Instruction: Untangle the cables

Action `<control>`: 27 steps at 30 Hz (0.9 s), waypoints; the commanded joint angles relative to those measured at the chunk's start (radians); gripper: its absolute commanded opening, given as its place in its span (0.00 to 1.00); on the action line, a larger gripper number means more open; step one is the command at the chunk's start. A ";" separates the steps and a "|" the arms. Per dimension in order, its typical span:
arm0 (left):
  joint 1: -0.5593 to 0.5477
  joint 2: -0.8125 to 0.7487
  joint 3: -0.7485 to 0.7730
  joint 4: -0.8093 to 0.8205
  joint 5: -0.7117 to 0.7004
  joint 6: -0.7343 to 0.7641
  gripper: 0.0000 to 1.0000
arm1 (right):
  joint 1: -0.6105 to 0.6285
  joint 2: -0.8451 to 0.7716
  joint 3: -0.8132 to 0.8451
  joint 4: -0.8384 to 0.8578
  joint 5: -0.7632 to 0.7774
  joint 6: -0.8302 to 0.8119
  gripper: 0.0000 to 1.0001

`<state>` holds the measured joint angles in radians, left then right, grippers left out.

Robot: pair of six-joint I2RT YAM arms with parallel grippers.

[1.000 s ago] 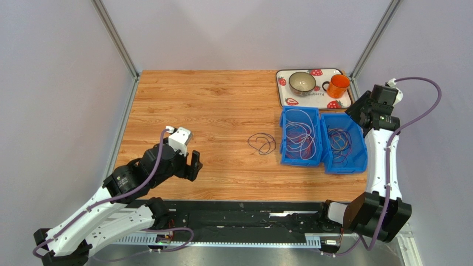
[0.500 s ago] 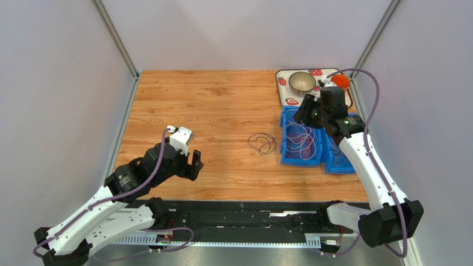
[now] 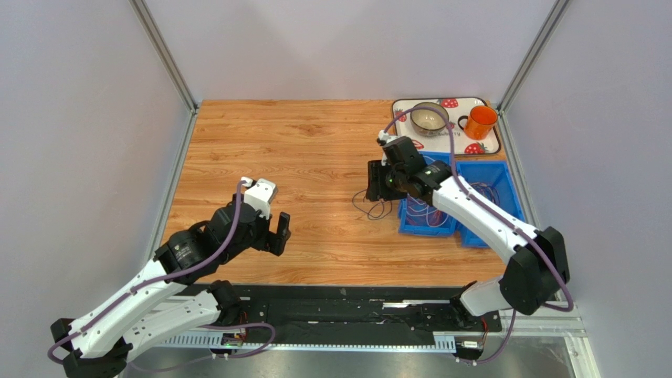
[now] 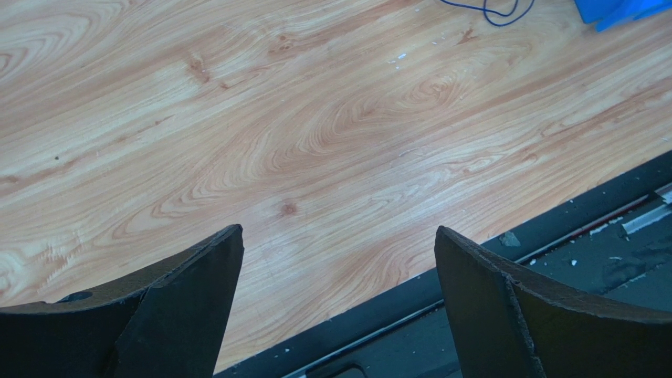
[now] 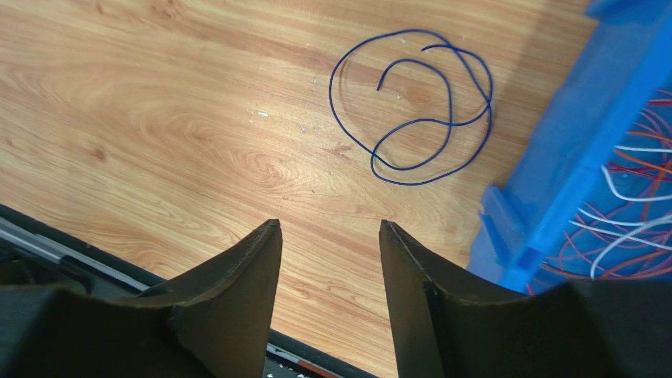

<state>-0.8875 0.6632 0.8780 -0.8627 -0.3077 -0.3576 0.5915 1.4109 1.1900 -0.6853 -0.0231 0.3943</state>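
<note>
A dark purple-blue cable (image 5: 414, 106) lies in loose loops on the wooden table, just left of the blue bins; it also shows in the top view (image 3: 372, 216). A tangle of white, orange-red and purple cables (image 3: 430, 209) fills the left blue bin (image 3: 426, 230); some of them show in the right wrist view (image 5: 631, 213). More cables lie in the right blue bin (image 3: 505, 169). My right gripper (image 5: 327, 224) is open and empty, above the table near the loose cable (image 3: 377, 185). My left gripper (image 4: 337, 230) is open and empty over the table's near edge (image 3: 278, 235).
A strawberry-print tray (image 3: 410, 143) at the back right holds a bowl (image 3: 429, 118) and an orange mug (image 3: 479, 122). A black rail (image 3: 355, 311) runs along the table's near edge. The bin wall (image 5: 568, 157) stands right of my right gripper.
My right arm has swung from the far right, across the bins, to the loose cable left of them. My left gripper has shifted slightly. The cables have not moved.
</note>
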 commanded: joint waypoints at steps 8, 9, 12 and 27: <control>0.004 0.064 0.021 -0.013 -0.068 -0.030 0.99 | 0.080 0.183 0.057 0.089 0.120 -0.052 0.56; 0.004 0.064 0.019 -0.013 -0.068 -0.030 0.99 | 0.080 0.201 0.060 0.089 0.127 -0.055 0.55; 0.004 0.067 0.019 -0.012 -0.065 -0.029 0.99 | 0.080 0.227 0.069 0.092 0.144 -0.071 0.53; 0.004 0.087 0.022 -0.013 -0.064 -0.029 0.98 | 0.082 0.367 0.085 0.145 0.091 -0.095 0.49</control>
<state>-0.8875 0.7448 0.8780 -0.8795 -0.3653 -0.3790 0.6697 1.7573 1.2362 -0.5953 0.0807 0.3191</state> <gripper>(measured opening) 0.988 0.490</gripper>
